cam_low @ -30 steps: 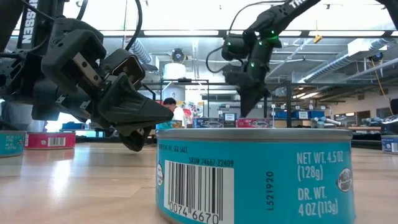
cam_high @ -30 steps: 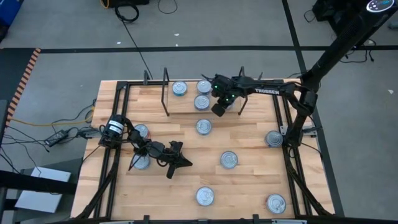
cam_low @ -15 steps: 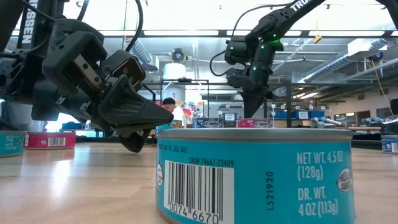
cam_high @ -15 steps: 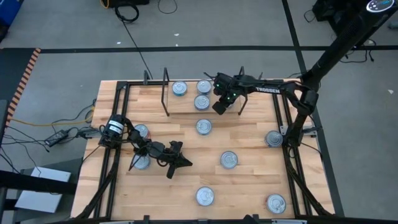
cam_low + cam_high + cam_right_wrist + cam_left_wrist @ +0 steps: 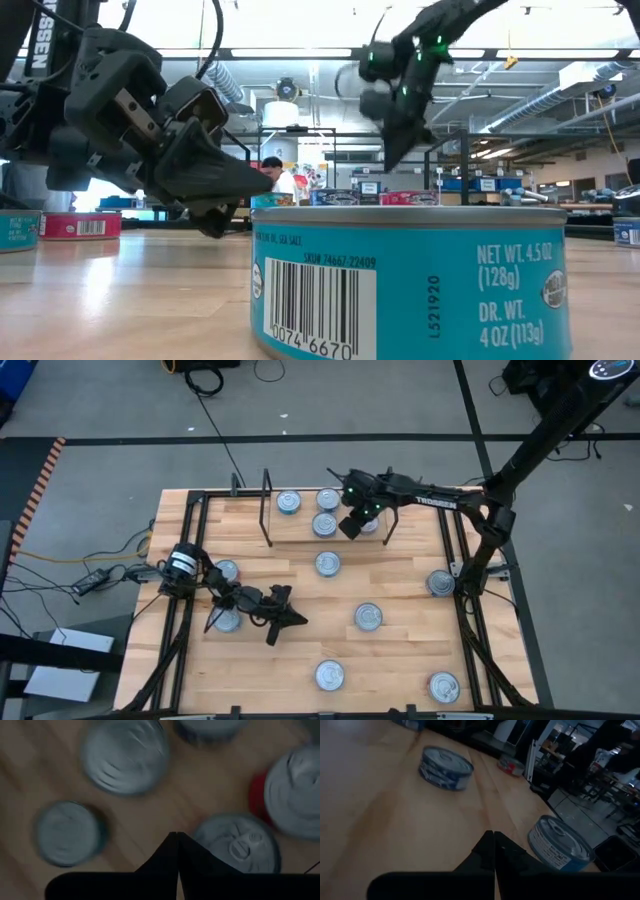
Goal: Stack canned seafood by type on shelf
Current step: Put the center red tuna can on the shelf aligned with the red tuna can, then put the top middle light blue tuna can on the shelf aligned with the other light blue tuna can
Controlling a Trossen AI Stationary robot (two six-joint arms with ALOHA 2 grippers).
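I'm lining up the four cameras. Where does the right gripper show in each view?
High view: right gripper, shut, over the shelf beside the tins there.
Low view: upper middle, raised, pointing down.
Left wrist view: I cannot make it out.
Right wrist view: its own dark tips at bottom centre, tins below.
Shared landmark: the wooden table.

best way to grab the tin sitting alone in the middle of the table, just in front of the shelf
Come straight down on the tin from above and close the fingers across its round side wall, on opposite sides. It lies flat with its silver lid up and is low, so a level approach from the side leaves little wall to catch. Bare wood surrounds it, giving the fingers room. The right gripper, shut over the shelf, is nearest.
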